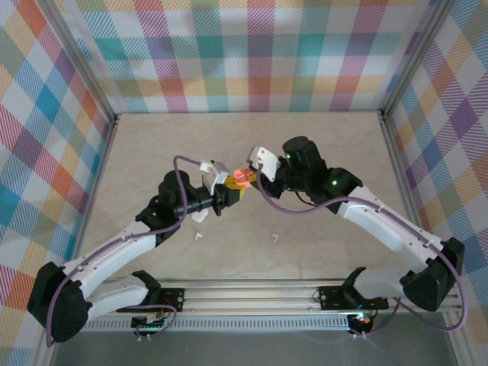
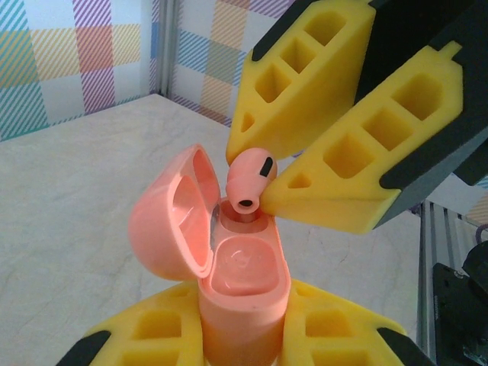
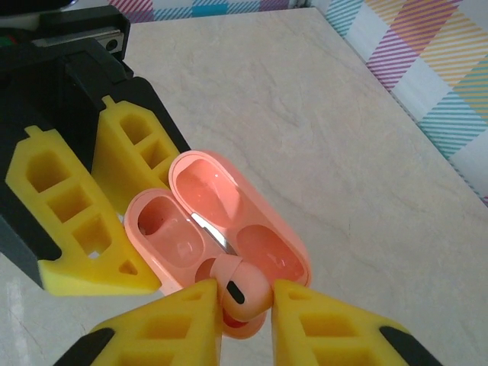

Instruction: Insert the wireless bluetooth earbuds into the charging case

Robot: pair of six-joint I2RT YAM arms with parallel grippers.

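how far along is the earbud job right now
Done: pink case is open, clamped in the left end effector. In hand: right end effector holds a pink earbud just above the case, not seated. Left: one socket looks empty, and small white pieces lie on the table.

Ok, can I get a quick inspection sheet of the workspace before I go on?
Surface: pale marbled tabletop, flat.
Job's things: pink charging case with its lid open; pink earbud stem-down at the far slot, not fully seated; near slot empty. Three small white pieces lie on the table near the arms, too small to identify.
Clutter: only those small white pieces.
Grippers: left gripper shut on the case body; right gripper pinching the earbud.
Cables: purple cable loops along each arm, apart from the case.
Surroundings: plaid walls; metal rail at the near edge.
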